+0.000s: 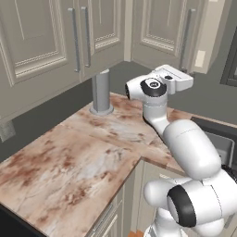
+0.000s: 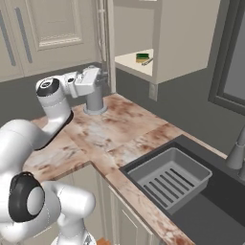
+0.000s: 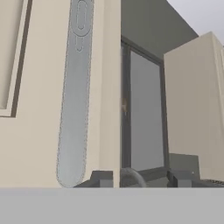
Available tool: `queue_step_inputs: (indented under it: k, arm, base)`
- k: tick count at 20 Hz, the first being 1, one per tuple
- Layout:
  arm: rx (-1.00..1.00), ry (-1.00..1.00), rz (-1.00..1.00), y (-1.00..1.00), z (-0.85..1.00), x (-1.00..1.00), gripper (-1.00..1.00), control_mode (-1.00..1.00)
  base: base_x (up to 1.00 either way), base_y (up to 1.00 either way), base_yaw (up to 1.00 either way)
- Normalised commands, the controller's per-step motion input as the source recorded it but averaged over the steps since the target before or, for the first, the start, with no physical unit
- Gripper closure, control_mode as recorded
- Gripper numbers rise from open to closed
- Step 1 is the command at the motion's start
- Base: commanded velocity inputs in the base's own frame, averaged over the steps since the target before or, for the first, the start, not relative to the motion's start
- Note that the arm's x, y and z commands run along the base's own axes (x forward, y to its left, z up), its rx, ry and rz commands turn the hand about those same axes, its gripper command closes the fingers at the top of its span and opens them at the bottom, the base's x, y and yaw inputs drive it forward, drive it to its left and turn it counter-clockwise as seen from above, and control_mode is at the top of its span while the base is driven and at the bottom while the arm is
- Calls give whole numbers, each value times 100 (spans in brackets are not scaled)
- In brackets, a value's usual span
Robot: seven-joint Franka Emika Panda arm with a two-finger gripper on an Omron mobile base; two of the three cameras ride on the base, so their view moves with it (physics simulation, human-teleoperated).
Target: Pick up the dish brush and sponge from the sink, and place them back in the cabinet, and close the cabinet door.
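1. Along the far left of the right base view, closed taupe wall cabinets (image 2: 43, 28) hang above the marbled countertop (image 2: 119, 134).
2. Next comes the white arm; its gripper (image 2: 98, 75) is raised at the edge of the cabinet door (image 2: 106, 43), just above a grey cylindrical stand (image 2: 94, 101) on the counter.
3. From the hand view, the door's long grey bar handle (image 3: 74, 100) fills the left side, very close, and the two dark fingertips (image 3: 101, 178) straddle the door's edge with a moderate gap. Whether they press on the door I cannot tell.
4. Right of the door, the cabinet (image 2: 182, 38) stands open, pale inside.
5. On its shelf lies the sponge (image 2: 142, 57), green over yellow, with the dish brush (image 2: 147, 61) just beside it, seemingly touching.
6. Lower right, the sink (image 2: 210, 210) holds the light grey ribbed drainer tray (image 2: 170, 179); the faucet (image 2: 236, 153) rises at the right edge.
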Motion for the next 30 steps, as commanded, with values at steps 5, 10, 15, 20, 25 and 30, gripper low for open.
queue_step_inputs:
  k: [5,10,15,20,25,30]
  arm:
    - [0,1,6,-13,-23,58,-100,-100]
    - [0,1,6,-12,-23,58,-100,-100]
    - [0,0,6,-10,-22,54,-100,-100]
    - [0,0,6,-7,-19,50,-100,-100]
    - [0,1,4,-1,-14,50,-100,-100]
    - [0,1,3,0,-13,50,-100,-100]
  base:
    - [0,0,0]
    - [0,0,0]
    - [0,0,0]
    - [0,0,0]
    - [0,0,0]
    - [0,0,0]
